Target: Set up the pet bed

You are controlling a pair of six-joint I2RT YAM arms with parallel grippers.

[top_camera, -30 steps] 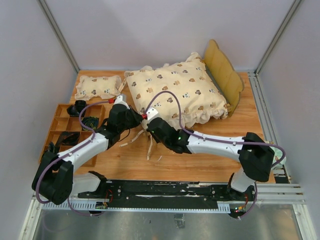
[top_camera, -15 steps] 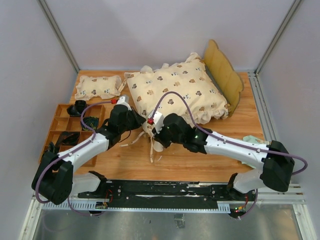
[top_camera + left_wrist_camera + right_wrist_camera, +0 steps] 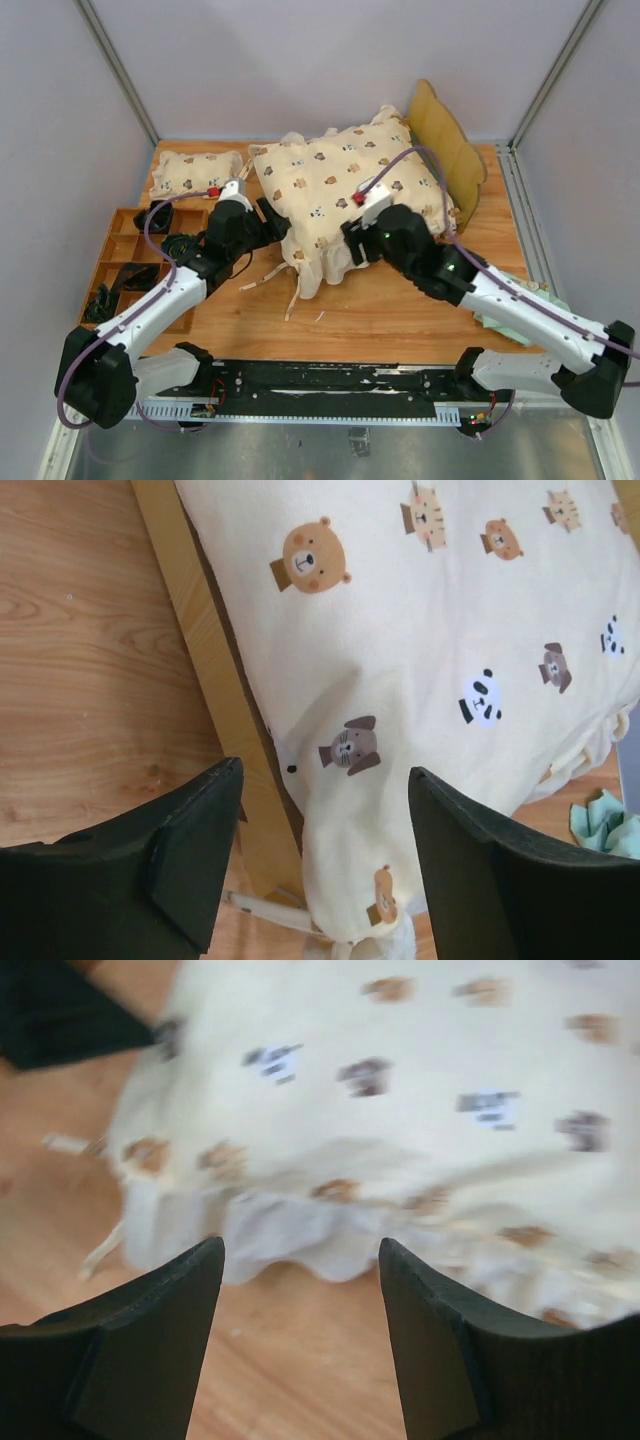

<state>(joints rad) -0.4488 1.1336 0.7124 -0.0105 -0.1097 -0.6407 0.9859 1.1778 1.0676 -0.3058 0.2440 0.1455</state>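
The pet bed [image 3: 447, 140] stands at the back right, its wavy wooden headboard upright. A cream bear-print quilt [image 3: 345, 185] covers the rest of it, and its near-left corner hangs over the foot. My left gripper [image 3: 272, 220] is open at the quilt's left edge. In the left wrist view its jaws [image 3: 325, 780] straddle the drooping quilt corner [image 3: 380, 810] without touching it, beside the bed's wooden rail [image 3: 205, 670]. My right gripper [image 3: 353, 243] is open just in front of the quilt's ruffled hem [image 3: 330, 1235], with bare wood between its jaws [image 3: 300, 1250]. That view is blurred.
A small matching pillow [image 3: 195, 172] lies at the back left. A wooden compartment tray [image 3: 125, 250] with dark items sits on the left. A green cloth [image 3: 512, 322] lies under the right arm. Cream tie strings [image 3: 270, 280] trail on the board.
Both grippers were shut at the quilt's near-left corner and are now open, clear of it. The right arm swung right and back. The quilt corner now drapes over the bed's foot.
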